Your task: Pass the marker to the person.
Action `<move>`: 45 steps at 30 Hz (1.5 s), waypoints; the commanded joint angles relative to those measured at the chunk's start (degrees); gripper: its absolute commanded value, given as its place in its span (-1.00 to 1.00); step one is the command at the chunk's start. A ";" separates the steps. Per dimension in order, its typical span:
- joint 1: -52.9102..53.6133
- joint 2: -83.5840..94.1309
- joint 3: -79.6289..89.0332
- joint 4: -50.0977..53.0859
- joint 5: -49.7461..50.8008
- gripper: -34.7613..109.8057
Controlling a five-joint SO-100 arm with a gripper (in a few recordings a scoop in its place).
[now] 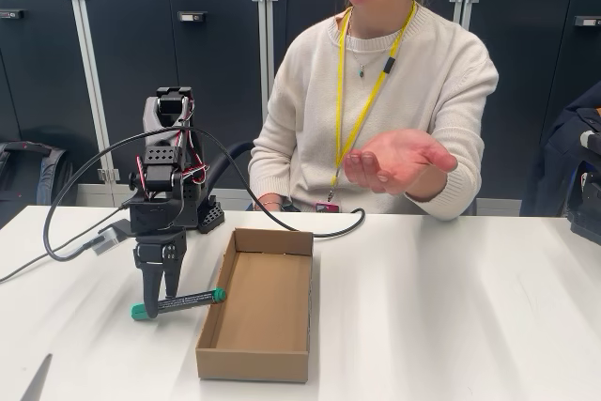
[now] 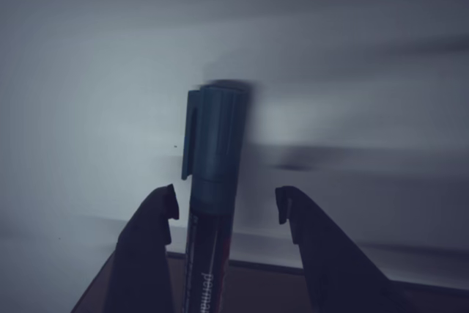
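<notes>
The marker [image 1: 178,303], with teal-green cap and end and a dark barrel, lies with its cap end on the white table [image 1: 451,307] just left of the cardboard box and its other end up on the box's left wall. My gripper [image 1: 160,300] points straight down over its left part, fingers straddling the barrel. In the wrist view the marker [image 2: 214,181] stands between the fingertips, close against the left finger [image 2: 157,218], with a clear gap to the right finger [image 2: 297,214]; the gripper [image 2: 227,207] is open. The person [image 1: 376,110] sits behind the table in a cream sweater, holding one hand [image 1: 399,159] out palm up, above and to the right of the box.
An open shallow cardboard box [image 1: 258,307] sits at the table's middle, with one end of the marker on its left wall. A black cable [image 1: 84,232] loops from the arm across the table's left side and behind the box. Dark cabinets [image 1: 169,63] stand at the back.
</notes>
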 commanded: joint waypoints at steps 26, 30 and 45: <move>-0.44 2.29 0.00 -4.66 -3.52 -0.59; -0.53 3.69 -0.26 -4.13 -4.04 -0.59; -3.25 16.87 -0.53 0.00 -9.93 -0.59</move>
